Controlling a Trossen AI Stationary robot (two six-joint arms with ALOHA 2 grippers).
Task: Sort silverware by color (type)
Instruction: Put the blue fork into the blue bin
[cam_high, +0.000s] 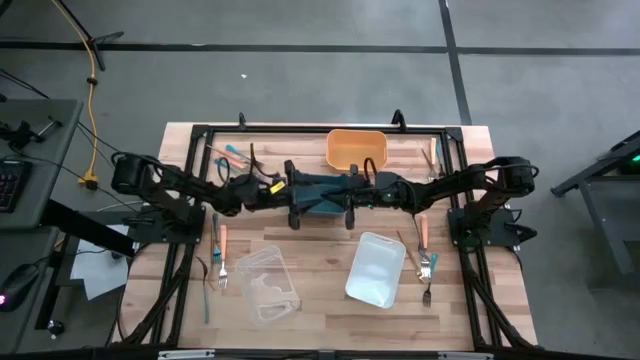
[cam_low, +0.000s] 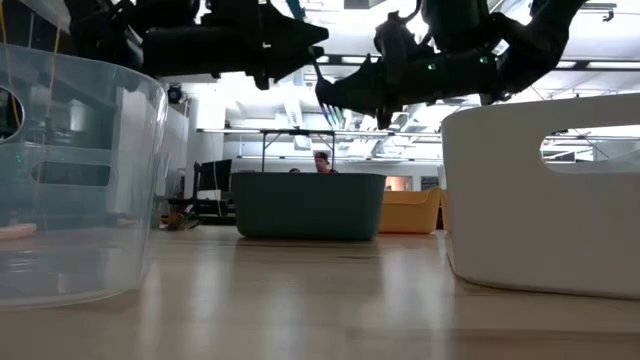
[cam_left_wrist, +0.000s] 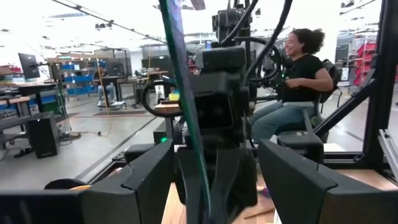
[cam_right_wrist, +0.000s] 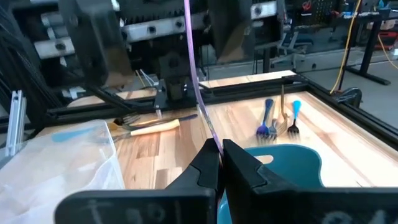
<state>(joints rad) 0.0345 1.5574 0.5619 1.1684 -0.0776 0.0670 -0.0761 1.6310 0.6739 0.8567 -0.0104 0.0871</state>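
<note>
- Holding a thin utensil (cam_right_wrist: 198, 74) upright, your right end effector (cam_right_wrist: 221, 149) was pinched narrow on its lower end. It hung above the teal bin (cam_right_wrist: 289, 165) at the middle of the desk (cam_high: 320, 320). The utensil's colour read differently between the two wrist views, so its group could not be told with confidence.
- Your left end effector (cam_left_wrist: 214, 155) stood wide and faced the right one at close range. It had one finger (cam_left_wrist: 146, 180) on each side of the utensil and gripped nothing.
- Collision risk: the two end effectors were very near each other. Had you advanced the left arm before it was aligned, its fingers would likely have struck the right one's body.
- Drop risk: the grip was on a slim, smooth shaft. Had you released the right before the left was fully closed, the utensil would probably have fallen into the teal bin, whatever its colour.
- Pivot risk: a pinch far from the utensil's middle could have let it swing between the pads.
- Wrong-bin risk: the orange bin (cam_high: 357, 148), clear bin (cam_high: 268, 283) and white bin (cam_high: 376, 268) all lay near. A misjudged colour would have spoiled the sort.
- The remaining silverware lay on the desk: blue-handled forks (cam_right_wrist: 267, 118) beyond the teal bin, a salmon-handled piece (cam_right_wrist: 155, 126) near the clear bin, and a cluster (cam_high: 425, 255) by the right arm's base.
</note>
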